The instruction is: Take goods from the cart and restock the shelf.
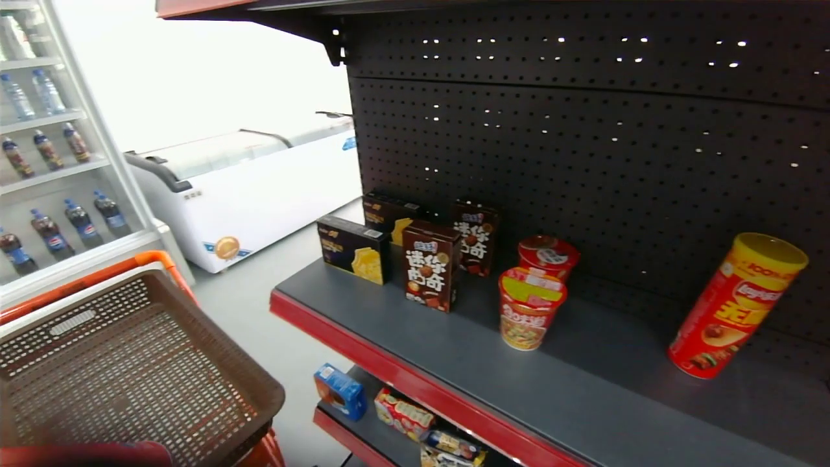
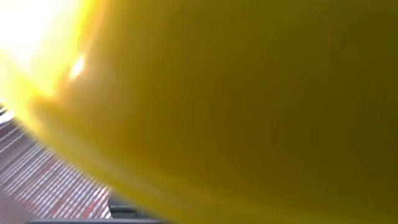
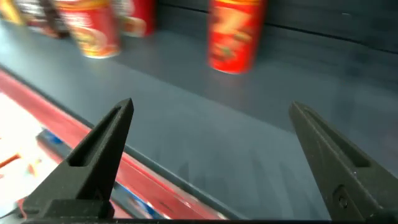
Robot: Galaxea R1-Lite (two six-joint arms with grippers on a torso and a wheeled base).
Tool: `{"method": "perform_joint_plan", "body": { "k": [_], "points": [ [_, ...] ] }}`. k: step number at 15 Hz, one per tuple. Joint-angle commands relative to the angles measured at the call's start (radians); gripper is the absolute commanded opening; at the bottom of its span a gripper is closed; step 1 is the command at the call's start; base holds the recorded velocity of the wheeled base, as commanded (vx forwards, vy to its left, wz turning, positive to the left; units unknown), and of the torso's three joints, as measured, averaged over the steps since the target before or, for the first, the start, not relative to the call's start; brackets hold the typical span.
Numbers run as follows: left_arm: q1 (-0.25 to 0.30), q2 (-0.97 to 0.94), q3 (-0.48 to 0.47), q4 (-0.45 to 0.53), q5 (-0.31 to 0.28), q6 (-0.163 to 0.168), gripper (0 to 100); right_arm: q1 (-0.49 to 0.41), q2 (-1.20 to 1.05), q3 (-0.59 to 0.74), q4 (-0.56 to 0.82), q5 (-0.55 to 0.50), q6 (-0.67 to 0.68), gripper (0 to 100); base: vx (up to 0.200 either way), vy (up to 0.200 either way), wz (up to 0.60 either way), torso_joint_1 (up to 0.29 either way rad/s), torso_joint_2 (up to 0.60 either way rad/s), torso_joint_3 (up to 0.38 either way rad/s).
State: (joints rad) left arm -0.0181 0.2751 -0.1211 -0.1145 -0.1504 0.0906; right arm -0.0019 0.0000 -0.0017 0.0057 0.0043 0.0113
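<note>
Grey shelf (image 1: 583,389), pegboard back (image 1: 648,162), freezer (image 1: 259,194) beyond, right end effector (image 3: 211,106) spread over shelf, left end effector unclear

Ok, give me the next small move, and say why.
Probably raise the left arm out of the basket toward the shelf. A yellow thing sits close against its wrist camera, above the basket mesh, seemingly picked up, though that is unsure. The shelf has bare space between cup and can, and the right pincer hangs open over it.

Red-yellow canister (image 1: 736,308), grey shelf (image 1: 583,389), brown perforated basket (image 1: 130,363).
</note>
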Motion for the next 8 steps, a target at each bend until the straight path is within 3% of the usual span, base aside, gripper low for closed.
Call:
{"method": "perform_joint_plan", "body": {
  "k": [1, 8],
  "points": [
    [0.000, 0.004, 0.000, -0.001, 0.000, 0.000, 0, 0.000, 0.000, 0.000, 0.000, 0.000, -0.001, 100, 0.000, 0.000, -0.60, -0.002, 0.00, 0.002],
    [0.000, -0.001, 0.014, -0.001, 0.000, 0.000, 0, 0.000, 0.000, 0.000, 0.000, 0.000, 0.001, 100, 0.000, 0.000, -0.60, 0.003, 0.00, 0.002]
  ]
}}
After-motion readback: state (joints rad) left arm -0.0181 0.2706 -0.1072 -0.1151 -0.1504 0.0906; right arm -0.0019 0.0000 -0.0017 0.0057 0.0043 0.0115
